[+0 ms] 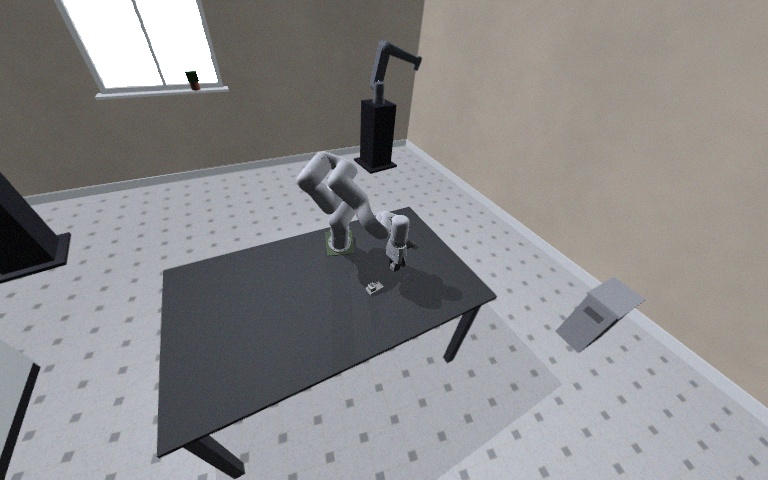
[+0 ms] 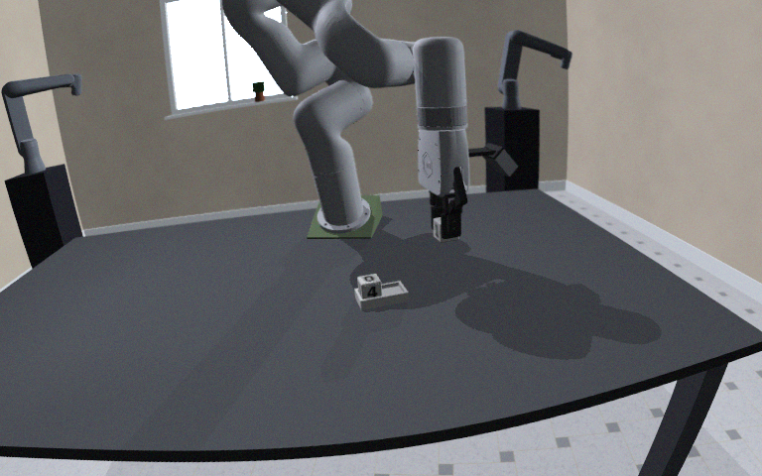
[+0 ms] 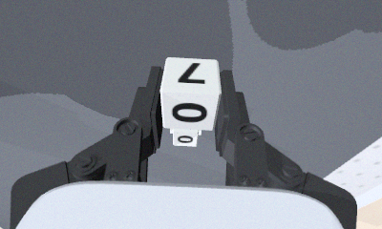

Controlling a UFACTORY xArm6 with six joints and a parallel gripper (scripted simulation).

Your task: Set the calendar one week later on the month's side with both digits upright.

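Wrist view shows it best from where I'm standing: the pincer (image 1: pixel 397 267) (image 2: pixel 446 225) (image 3: pixel 190 87) is partly closed, its dark fingers clamped on opposite sides of a white cube (image 2: pixel 438 228) (image 3: pixel 190 95). They stand about as far apart as the cube is wide, well short of fully spread. One face carries what looks like an upside-down 7, and the face next to it bears a 0; both of those faces are left uncovered by the grip. The grasped cube hangs above the dark table (image 1: pixel 257 327) (image 2: pixel 255 353) (image 3: pixel 59 48), apart from the tray (image 1: pixel 380 287) (image 2: pixel 384 300).

That small white tray rests on the table with the other cube (image 1: pixel 371 287) (image 2: pixel 368 287) (image 3: pixel 184 138) at one end, a 0 on top and an upright 4 on a side. The tray's other end has room beside it. From the top view, the piece in the pincer is too small for me to read.
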